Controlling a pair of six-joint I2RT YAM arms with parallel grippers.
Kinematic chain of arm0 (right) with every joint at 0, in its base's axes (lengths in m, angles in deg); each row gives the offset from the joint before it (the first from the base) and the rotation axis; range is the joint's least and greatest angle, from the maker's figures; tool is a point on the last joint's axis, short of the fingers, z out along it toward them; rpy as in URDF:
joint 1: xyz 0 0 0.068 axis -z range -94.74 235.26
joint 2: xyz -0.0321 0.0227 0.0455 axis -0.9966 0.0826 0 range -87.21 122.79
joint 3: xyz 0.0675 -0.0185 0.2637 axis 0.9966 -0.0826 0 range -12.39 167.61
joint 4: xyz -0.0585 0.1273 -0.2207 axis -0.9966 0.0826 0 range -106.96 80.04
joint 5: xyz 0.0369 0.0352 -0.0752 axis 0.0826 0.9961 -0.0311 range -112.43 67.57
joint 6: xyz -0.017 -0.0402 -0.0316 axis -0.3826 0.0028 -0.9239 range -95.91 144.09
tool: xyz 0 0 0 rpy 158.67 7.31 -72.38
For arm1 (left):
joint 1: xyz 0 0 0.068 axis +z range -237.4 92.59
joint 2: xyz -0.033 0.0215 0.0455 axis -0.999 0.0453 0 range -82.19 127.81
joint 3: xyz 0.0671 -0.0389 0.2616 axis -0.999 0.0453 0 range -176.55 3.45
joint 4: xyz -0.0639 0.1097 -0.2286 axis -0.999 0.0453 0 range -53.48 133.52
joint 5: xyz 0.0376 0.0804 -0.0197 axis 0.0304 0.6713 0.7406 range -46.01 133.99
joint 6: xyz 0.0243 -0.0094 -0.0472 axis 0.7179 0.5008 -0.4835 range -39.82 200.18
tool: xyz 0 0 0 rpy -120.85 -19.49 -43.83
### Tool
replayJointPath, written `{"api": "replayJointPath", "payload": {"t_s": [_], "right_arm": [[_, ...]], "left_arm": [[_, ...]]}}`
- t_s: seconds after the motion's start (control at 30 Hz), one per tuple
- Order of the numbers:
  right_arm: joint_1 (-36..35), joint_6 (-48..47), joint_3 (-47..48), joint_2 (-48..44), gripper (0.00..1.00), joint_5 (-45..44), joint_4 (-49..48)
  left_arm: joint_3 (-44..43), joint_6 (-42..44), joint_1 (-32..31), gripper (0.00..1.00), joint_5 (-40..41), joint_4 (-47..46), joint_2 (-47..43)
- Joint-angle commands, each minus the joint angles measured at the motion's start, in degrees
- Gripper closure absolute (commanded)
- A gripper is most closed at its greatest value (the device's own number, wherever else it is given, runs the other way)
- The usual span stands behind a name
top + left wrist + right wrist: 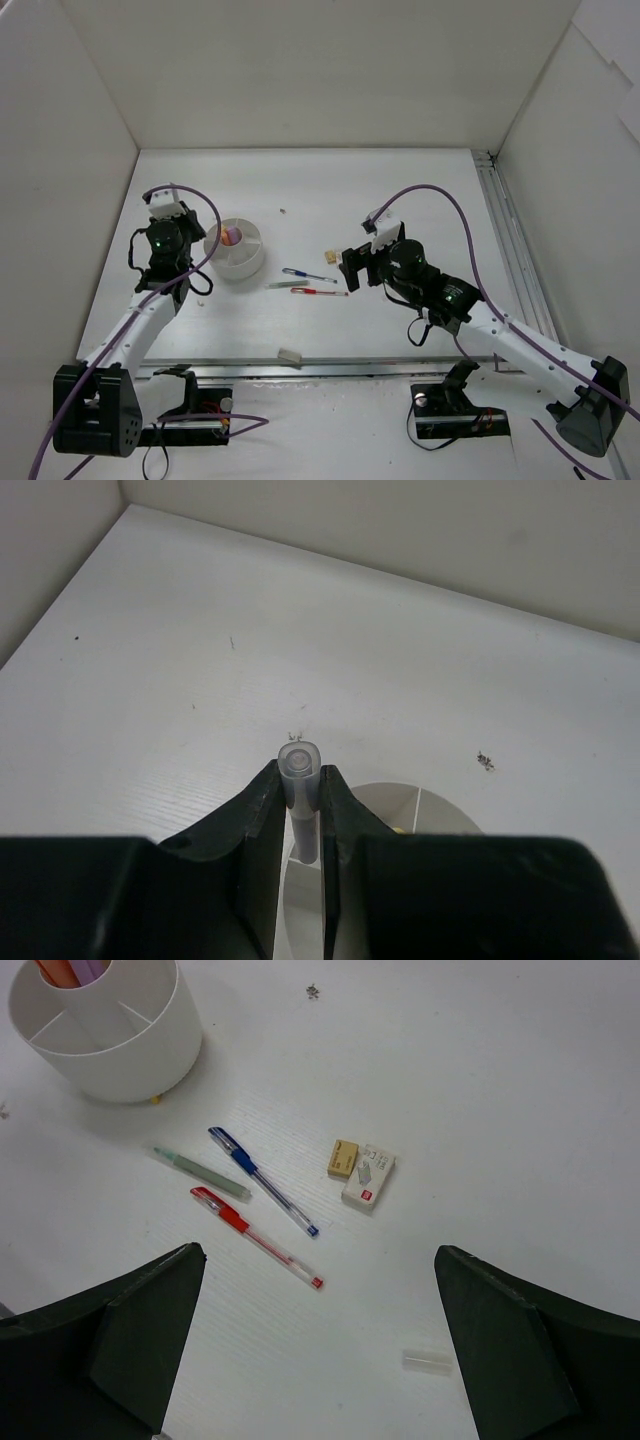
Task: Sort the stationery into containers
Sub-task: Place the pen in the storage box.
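pinching a grey pen [300,772] between the left fingers [258,815] near the cup [445,818].

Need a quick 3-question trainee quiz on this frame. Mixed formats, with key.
1. True or false: the right end effector stands open, holding nothing.
2. The left end effector is shut on: A) grey marker B) eraser C) orange marker
3. Short answer: which lies nearer the cup, the blue pen or the red pen?
Key: 1 true; 2 A; 3 blue pen.
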Motion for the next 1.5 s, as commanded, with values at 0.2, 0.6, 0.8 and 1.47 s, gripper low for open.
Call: {"api": "replayJointPath", "payload": {"t_s": [0.2,0.6,0.8,1.47], "right_arm": [[0.1,0.4,0.4,-0.5,0.02,-1.6,-3.0],[0.4,0.6,-0.8,-1.9,0.02,-2.4,-2.1],[0.4,-0.1,-0.6,-0.6,0.02,0.0,-1.7],[-4.3,-8.5,9.2,25.7,0.02,5.2,-1.9]], "left_arm": [[-2.0,-1.1,0.1,1.00,-3.8,-11.6,6.8],[-4.2,-2.7,-2.0,1.00,-3.3,-10.6,14.1],[-3.9,-4.3,-2.0,0.79,-2.3,-4.9,10.4],[-1.3,-7.2,-2.0,0.01,-0.7,20.7,-22.7]]}}
